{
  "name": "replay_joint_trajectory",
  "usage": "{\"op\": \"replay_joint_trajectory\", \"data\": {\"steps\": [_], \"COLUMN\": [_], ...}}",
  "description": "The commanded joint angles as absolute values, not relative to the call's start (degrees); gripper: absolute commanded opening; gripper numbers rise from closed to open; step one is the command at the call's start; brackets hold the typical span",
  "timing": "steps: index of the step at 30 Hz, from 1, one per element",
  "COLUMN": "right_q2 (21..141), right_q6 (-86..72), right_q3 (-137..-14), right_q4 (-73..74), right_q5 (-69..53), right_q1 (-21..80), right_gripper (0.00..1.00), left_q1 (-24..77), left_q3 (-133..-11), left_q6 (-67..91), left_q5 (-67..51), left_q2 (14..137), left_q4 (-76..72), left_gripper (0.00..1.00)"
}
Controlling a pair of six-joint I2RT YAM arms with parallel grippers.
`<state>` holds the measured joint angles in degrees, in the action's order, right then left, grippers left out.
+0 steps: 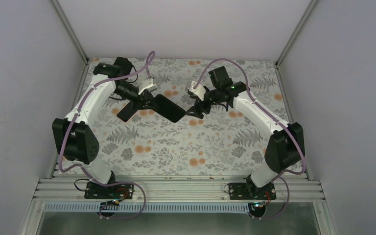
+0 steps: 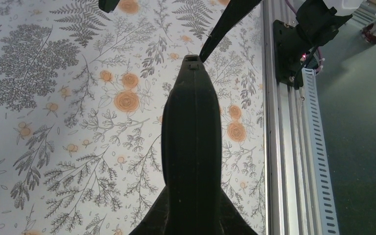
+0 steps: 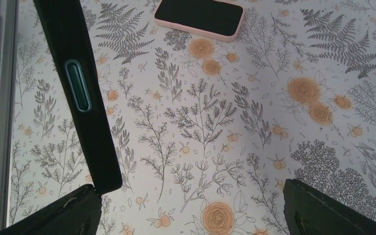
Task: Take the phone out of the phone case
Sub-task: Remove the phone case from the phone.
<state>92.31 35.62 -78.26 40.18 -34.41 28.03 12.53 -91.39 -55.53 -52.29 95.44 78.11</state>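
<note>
The task looks barely begun. The left pincer [image 1: 152, 102] is clamped on one end of the black phone case [image 1: 170, 108] and holds it clear of the table [image 1: 186, 152], just left of centre in the overhead view. The right pincer [image 1: 198, 105] is spread wide at the case's other end. In its wrist view the lower-left finger [image 3: 73, 213] touches the case's edge below the side-button cover [image 3: 78, 85], while the lower-right finger [image 3: 333, 213] stands well apart. No view shows whether a phone sits inside the case. If it does, prying a corner and sliding the handset out are both left to do. A pink-rimmed phone [image 3: 199, 13] lies flat, screen up, at the top of that view. I cannot tell whether it belongs to this task.
</note>
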Motion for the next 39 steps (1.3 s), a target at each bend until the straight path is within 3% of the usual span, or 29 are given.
{"op": "replay_joint_trajectory", "data": {"steps": [1,20,39], "right_q2": [93.4,97.5,99.6], "right_q6": [34.2,33.4,36.0], "right_q3": [-77.7,-79.6,-83.6], "right_q4": [37.1,34.6,37.2], "right_q5": [-35.0,-30.2,-25.7], "right_q1": [27.7,26.4,26.2], "right_gripper": [0.91,0.86,0.88], "left_q1": [12.4,13.2,15.4], "left_q3": [-93.1,-91.1,-90.0], "left_q6": [-57.1,-57.9,-57.7], "left_q5": [-57.6,-59.5,-58.8], "left_q2": [94.9,93.0,90.9], "left_q4": [77.8,77.8,77.8], "left_gripper": [0.02,0.02,0.02]}}
